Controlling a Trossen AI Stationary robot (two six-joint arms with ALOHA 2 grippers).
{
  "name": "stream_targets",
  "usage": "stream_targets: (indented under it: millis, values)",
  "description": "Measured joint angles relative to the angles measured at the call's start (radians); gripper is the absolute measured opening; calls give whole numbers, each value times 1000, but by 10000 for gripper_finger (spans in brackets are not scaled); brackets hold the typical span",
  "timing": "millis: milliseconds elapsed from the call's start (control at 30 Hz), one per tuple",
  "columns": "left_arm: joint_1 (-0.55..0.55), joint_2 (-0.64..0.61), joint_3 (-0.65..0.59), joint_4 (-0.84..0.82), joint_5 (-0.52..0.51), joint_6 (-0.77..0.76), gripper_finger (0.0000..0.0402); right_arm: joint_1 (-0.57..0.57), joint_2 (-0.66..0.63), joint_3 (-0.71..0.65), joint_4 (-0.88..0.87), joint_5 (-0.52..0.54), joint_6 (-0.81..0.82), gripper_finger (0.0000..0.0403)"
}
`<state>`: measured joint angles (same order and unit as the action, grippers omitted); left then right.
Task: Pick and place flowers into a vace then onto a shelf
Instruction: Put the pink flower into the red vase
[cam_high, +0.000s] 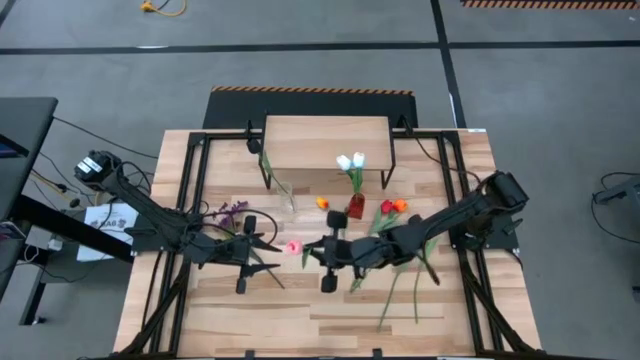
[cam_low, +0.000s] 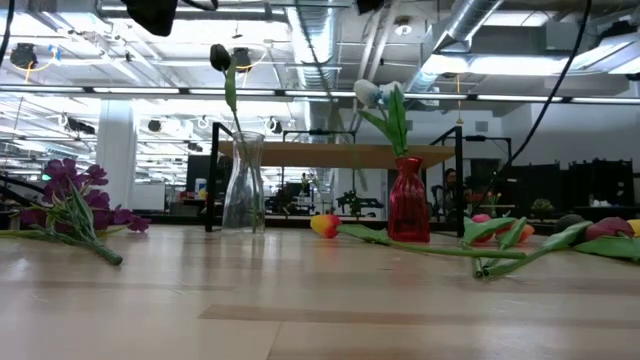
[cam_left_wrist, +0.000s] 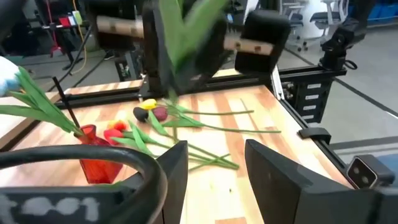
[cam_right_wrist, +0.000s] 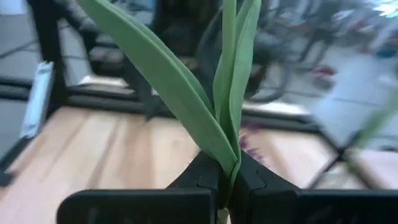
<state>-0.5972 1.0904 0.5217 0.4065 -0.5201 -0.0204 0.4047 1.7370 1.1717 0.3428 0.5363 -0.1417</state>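
Right: right end effector (cam_right_wrist: 227, 180) clamped on a tulip (cam_right_wrist: 211, 93) stem near the red vase (cam_high: 356, 207); left end effector (cam_left_wrist: 214, 168) half-open, empty. Stem's light, floppy — grip low.

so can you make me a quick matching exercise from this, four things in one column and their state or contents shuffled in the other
Column one:
1. clear glass vase
2. red glass vase
3. purple-blossomed sprig
4. right gripper

Column two:
a. shut on a green leafy stem
b. lying flat on the wooden table
c. holds a dark tulip
d. holds white tulips

Pairs: 1-c, 2-d, 3-b, 4-a
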Motion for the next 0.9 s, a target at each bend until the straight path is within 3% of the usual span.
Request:
stream_targets:
  millis: [133,233,333,467,567,700,900]
  values:
    - [0,3,0,-1,-1,0,149,21,-87,-40,9,137,-44,0]
    - [0,3,0,0,-1,-1,149,21,-201,-137,41,178,-50,0]
    - [0,3,0,1,-2,-1,149,7,-335,-288,192,161,-81,0]
    - [0,3,0,4,-18,-1,149,-30,-476,-521,539,25,-181,0]
    - [2,3,0,6,-33,-1,149,-86,-561,-650,702,-11,-182,0]
    - [2,3,0,7,-44,-1,149,-162,-638,-743,712,16,-159,0]
    - [2,3,0,5,-45,0,149,-235,-665,-773,713,15,-146,0]
